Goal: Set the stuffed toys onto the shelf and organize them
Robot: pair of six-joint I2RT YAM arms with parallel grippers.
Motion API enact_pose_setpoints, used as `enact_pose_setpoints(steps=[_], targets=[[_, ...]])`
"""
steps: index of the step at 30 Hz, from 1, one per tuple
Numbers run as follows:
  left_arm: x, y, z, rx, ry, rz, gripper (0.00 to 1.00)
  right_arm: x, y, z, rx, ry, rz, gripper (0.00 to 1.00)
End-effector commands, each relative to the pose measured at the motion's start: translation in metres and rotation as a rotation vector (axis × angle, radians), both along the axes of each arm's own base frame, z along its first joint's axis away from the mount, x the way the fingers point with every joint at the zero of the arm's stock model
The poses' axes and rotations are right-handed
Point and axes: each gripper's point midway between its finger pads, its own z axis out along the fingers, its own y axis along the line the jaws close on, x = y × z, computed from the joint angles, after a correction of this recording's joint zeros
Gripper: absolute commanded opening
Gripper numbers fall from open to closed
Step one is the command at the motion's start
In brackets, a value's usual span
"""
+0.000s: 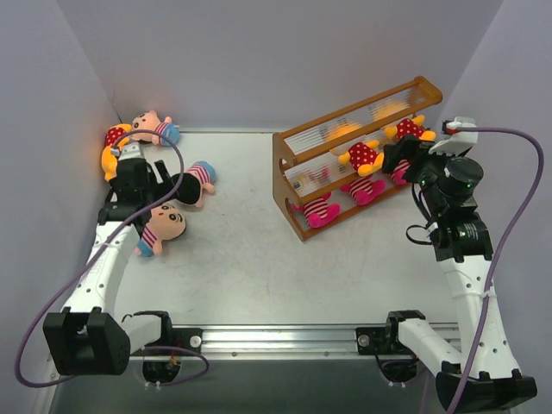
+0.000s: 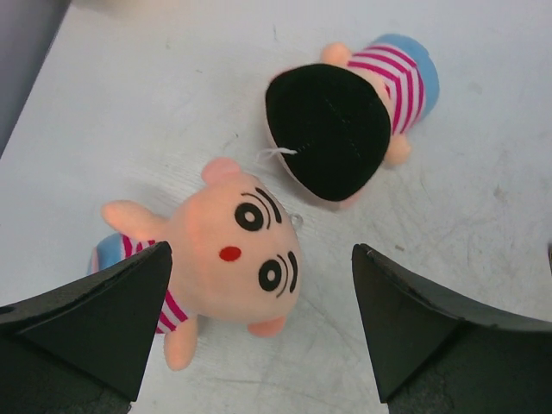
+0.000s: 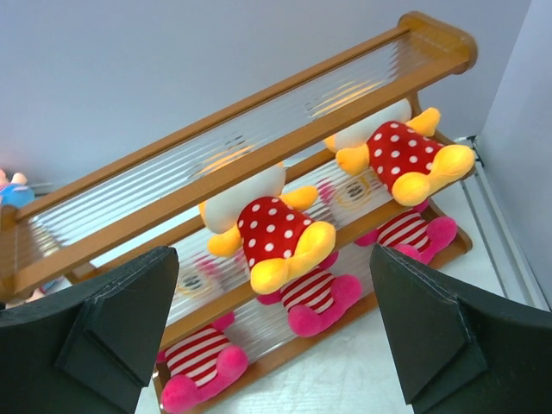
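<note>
Now L gripper (image 2: pixel 260 250) fingers spread over peach-faced striped-shirt plush boy (image 2: pixel 233 259); R gripper (image 3: pixel 274 254) fingers spread, facing orange-brown wooden rod shelf (image 3: pixel 440 39) w/ two red polka-dot bears (image 3: pixel 276 233).

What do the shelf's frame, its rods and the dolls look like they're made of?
Shelf frame: looks like wood, orange-brown with a smooth, slightly glossy finish.
Rods: pale and semi-translucent, dolls show blurred through them; probably plastic or acrylic, can't be sure.
Boy doll: soft plush fabric with a fuzzy nap, face seemingly stitched on.
Bear doll: same plush look, polka-dot cloth body.
</note>
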Motion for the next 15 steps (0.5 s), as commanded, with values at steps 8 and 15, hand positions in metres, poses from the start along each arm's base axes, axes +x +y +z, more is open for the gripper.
enact_pose_setpoints(steps=[8, 15], targets=[[0.074, 0.102, 0.025, -0.039, -0.158, 0.295, 0.94, -0.008, 0.043, -0.018, -0.029, -0.028, 0.141, 1.0], [0.128, 0.151, -0.002, 0.32, -0.058, 0.214, 0.94, -0.01, 0.067, -0.031, -0.042, -0.035, 0.246, 1.0]])
